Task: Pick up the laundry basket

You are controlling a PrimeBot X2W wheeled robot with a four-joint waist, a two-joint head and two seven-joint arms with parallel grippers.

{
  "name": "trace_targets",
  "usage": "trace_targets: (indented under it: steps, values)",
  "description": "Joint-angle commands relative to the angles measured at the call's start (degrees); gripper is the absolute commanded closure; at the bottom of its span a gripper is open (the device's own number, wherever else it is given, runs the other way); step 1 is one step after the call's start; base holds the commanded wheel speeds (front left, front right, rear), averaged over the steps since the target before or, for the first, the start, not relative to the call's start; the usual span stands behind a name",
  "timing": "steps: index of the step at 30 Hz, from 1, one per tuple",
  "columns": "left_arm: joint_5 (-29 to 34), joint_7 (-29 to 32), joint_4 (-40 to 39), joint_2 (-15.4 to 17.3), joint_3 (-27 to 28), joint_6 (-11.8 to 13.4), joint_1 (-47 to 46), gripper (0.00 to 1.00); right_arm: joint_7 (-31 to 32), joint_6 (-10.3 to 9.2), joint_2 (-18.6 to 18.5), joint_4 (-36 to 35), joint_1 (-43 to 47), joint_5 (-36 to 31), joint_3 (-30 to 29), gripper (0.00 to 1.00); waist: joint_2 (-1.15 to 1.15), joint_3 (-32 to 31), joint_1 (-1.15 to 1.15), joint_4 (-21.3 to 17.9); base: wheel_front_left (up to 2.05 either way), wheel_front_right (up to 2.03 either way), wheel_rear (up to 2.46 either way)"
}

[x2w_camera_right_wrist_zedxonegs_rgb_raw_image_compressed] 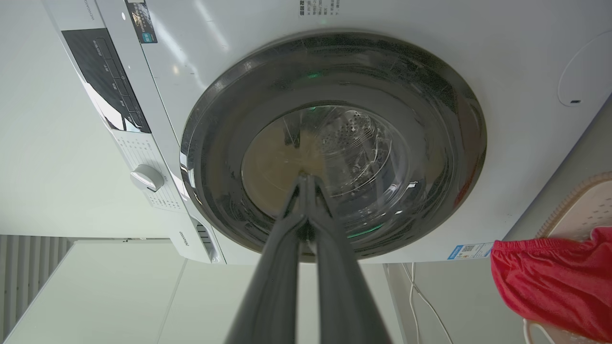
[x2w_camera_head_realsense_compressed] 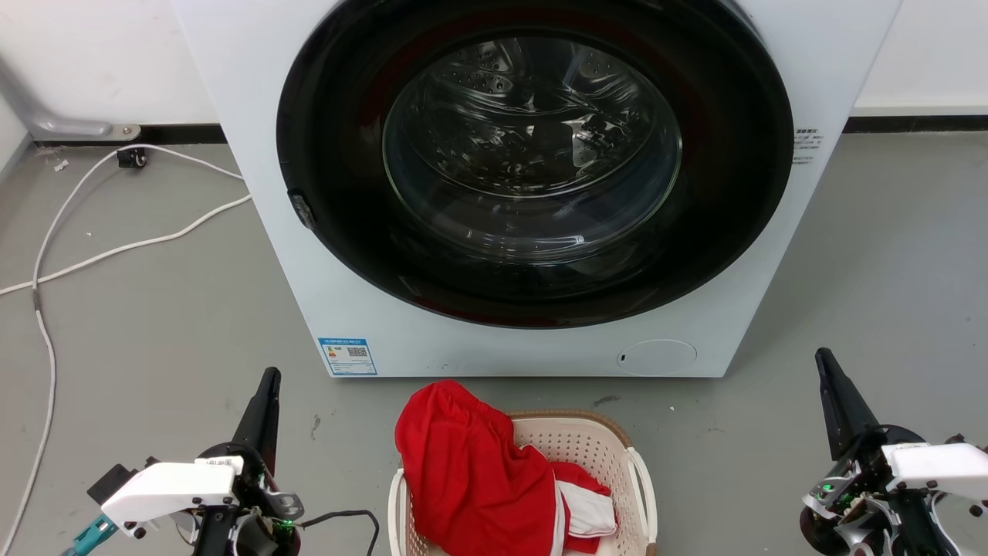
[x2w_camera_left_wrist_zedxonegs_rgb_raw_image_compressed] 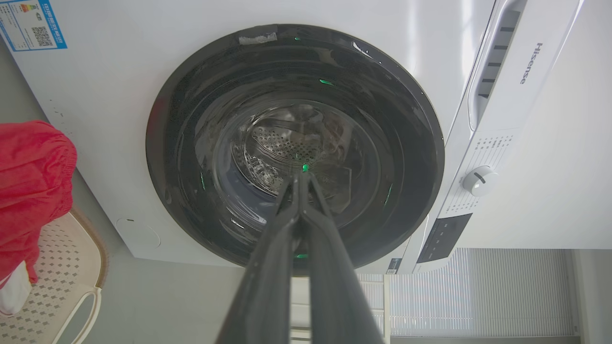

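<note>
Cream plastic is showing between my two grippers: the laundry basket is sitting on the grey floor, to the right of the left gripper and to the left of the right gripper, well apart from both. A red garment is lying heaped in it and spilling over the rim on the side nearer the left gripper, with some white cloth tucked against it. Both grippers are pointing at the white washing machine, which is standing ahead of their fingertips, just beyond the basket, its round black door facing them.

On the left wrist camera I am seeing the left gripper with its fingers pressing together tip to tip, gripping nothing, and the basket off at that view's lower left. The right gripper is likewise pinching closed on nothing, with the basket at that view's lower right.
</note>
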Motion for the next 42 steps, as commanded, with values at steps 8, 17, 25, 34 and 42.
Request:
trace_targets:
  steps: [8, 17, 25, 34, 42]
  values:
    - [0.17, 0.17, 0.07, -0.06, 0.23, -0.25, -0.55, 1.0, 0.22, 0.0, 0.21, 0.04, -0.7, -0.27, -0.12, 1.0, 0.0, 0.0, 0.0, 0.0, 0.0, 0.0, 0.0]
    - [0.19, 0.21, 0.07, -0.09, 0.26, -0.25, -0.56, 1.0, 0.25, 0.0, 0.24, 0.04, -0.71, -0.31, -0.15, 1.0, 0.0, 0.0, 0.0, 0.0, 0.0, 0.0, 0.0]
    - [0.22, 0.24, 0.07, -0.1, 0.28, -0.25, -0.56, 1.0, 0.17, 0.0, 0.25, 0.04, -0.71, -0.36, -0.17, 1.0, 0.0, 0.0, 0.0, 0.0, 0.0, 0.0, 0.0]
    - [0.15, 0.08, 0.0, -0.07, 0.11, 0.0, -0.01, 0.0, 0.19, 0.0, 0.11, 0.0, -0.01, -0.02, -0.13, 0.0, 0.0, 0.0, 0.0, 0.0, 0.0, 0.0, 0.0]
    - [1.11, -1.15, 0.97, -0.33, -0.47, 0.07, 2.08, 0.0, -0.96, -0.01, 0.37, 1.23, 2.03, -1.06, 0.59, 0.0, 0.0, 0.02, 0.0, -0.01, 0.0, 0.0, 0.0]
